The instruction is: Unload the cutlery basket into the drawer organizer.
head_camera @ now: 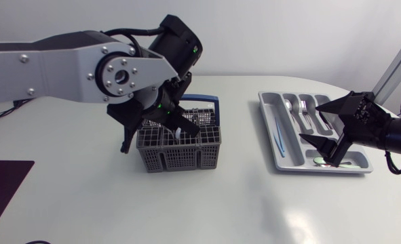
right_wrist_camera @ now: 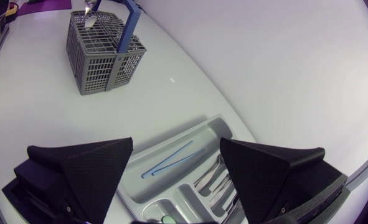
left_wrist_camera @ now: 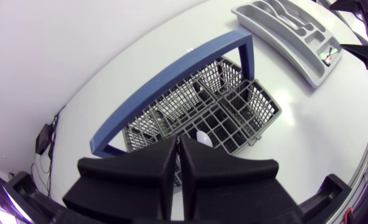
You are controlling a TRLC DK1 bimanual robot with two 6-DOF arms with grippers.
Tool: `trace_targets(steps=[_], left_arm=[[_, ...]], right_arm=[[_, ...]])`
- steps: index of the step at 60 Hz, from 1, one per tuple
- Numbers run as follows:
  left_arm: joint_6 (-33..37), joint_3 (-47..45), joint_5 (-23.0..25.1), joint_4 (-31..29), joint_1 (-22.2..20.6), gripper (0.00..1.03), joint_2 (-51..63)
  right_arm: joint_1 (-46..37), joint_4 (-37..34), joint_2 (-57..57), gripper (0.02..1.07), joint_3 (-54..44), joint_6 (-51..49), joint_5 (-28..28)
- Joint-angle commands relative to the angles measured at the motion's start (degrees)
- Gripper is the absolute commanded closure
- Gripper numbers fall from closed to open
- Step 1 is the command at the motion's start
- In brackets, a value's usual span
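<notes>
The grey mesh cutlery basket (head_camera: 180, 150) with a blue handle (head_camera: 203, 100) stands mid-table. My left gripper (head_camera: 177, 125) is above it. In the left wrist view its fingers (left_wrist_camera: 162, 168) are pressed together over the basket (left_wrist_camera: 233, 109), and the pale bowl of a spoon (left_wrist_camera: 202, 137) shows at their tips. That spoon (right_wrist_camera: 88, 17) sticks up out of the basket (right_wrist_camera: 103, 53) in the right wrist view. My right gripper (head_camera: 311, 123) hovers wide open over the grey drawer organizer (head_camera: 271, 129), nothing between its fingers.
The organizer (right_wrist_camera: 171, 143) holds thin blue sticks (head_camera: 280, 133) in a long slot and several metal pieces (head_camera: 303, 112) in the slots beside it. A dark purple mat (head_camera: 0, 186) lies at the table's left front.
</notes>
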Motion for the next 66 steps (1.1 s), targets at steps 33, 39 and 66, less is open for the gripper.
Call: trace_targets(steps=[33, 39, 66], left_arm=[[9.87, -0.05, -8.64, 0.83, -6.5, 1.0, -7.99], [11.98, -1.02, -11.19, 2.5, -8.35, 1.0, -10.27], [10.31, -0.05, 14.21, 11.99, -0.53, 1.0, -11.5]], right_arm=[[3.93, -0.18, -5.21, 0.06, -2.74, 2.91, -0.3], [4.28, -0.18, -6.44, 0.06, -3.0, 3.7, -0.47], [14.47, -16.97, -15.67, 0.11, 2.54, 10.21, -1.0]])
